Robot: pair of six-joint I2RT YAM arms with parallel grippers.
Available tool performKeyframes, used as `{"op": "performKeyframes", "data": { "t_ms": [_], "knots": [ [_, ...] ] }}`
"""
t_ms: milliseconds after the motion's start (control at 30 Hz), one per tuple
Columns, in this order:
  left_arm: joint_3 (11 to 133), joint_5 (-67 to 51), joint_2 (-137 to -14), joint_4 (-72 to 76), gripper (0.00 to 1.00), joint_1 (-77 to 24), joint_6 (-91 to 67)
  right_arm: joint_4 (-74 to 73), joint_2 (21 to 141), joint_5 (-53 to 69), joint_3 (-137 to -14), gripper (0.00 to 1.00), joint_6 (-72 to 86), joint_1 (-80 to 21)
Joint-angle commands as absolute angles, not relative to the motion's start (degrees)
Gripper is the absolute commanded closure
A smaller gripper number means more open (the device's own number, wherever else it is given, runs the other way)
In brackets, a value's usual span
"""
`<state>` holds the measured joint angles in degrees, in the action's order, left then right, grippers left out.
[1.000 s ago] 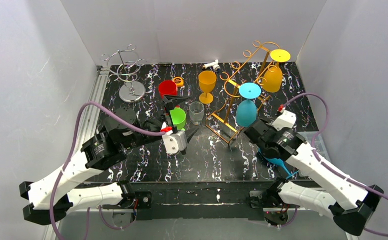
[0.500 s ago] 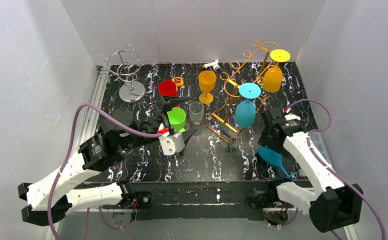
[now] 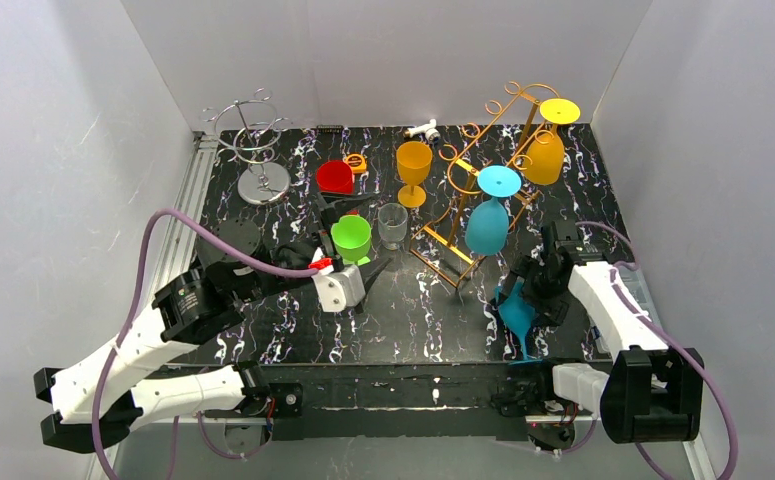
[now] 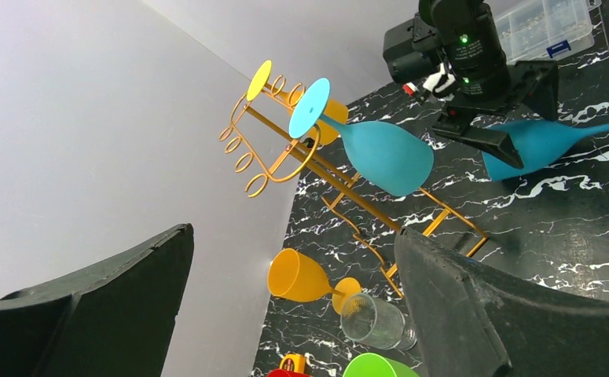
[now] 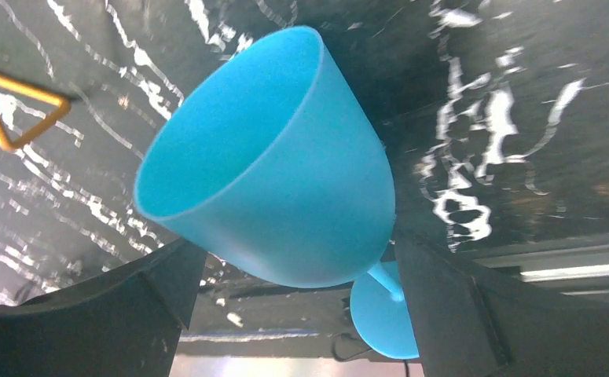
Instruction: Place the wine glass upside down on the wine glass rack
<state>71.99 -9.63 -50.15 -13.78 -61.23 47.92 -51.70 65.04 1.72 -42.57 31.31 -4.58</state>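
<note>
The top camera overlooks the whole table (image 3: 413,310), the left wrist camera faces the distant gold rack (image 4: 348,184), and the right wrist camera crowds the lying blue glass (image 5: 285,204) that all three share.

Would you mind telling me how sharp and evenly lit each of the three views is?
Top external: evenly lit and sharp, gold rack crisp. Left wrist: background sharp, left end effector a dark silhouette. Right wrist: blue wine glass fills the frame, marble table behind slightly smeared.

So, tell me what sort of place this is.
Probably a robot lab test cell: white panels box in a marbled tabletop, two arms bolted at its edge, wine glass racks set out as props.
</note>
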Motion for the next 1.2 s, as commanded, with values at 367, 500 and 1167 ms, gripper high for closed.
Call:
{"op": "performKeyframes", "data": {
  "t_ms": [367, 500, 1167],
  "knots": [
    [73.2, -10.1, -51.2, -12.9, 0.01, -61.0, 47.2, -48.3, 56.0, -0.6, -37.5, 0.02, 40.1, -19.8],
    [72.5, -9.6, -50.8, -13.0, 0.01, -61.1, 47.4, -47.3, 59.0, -8.3, -37.1, 0.05, 47.1, -31.5],
    [72.0, -8.1, -47.6, -17.0, 0.01, -61.1, 46.3, -41.5, 57.7, -34.4, -36.6, 0.99, 64.8, -72.5]
  ]
}}
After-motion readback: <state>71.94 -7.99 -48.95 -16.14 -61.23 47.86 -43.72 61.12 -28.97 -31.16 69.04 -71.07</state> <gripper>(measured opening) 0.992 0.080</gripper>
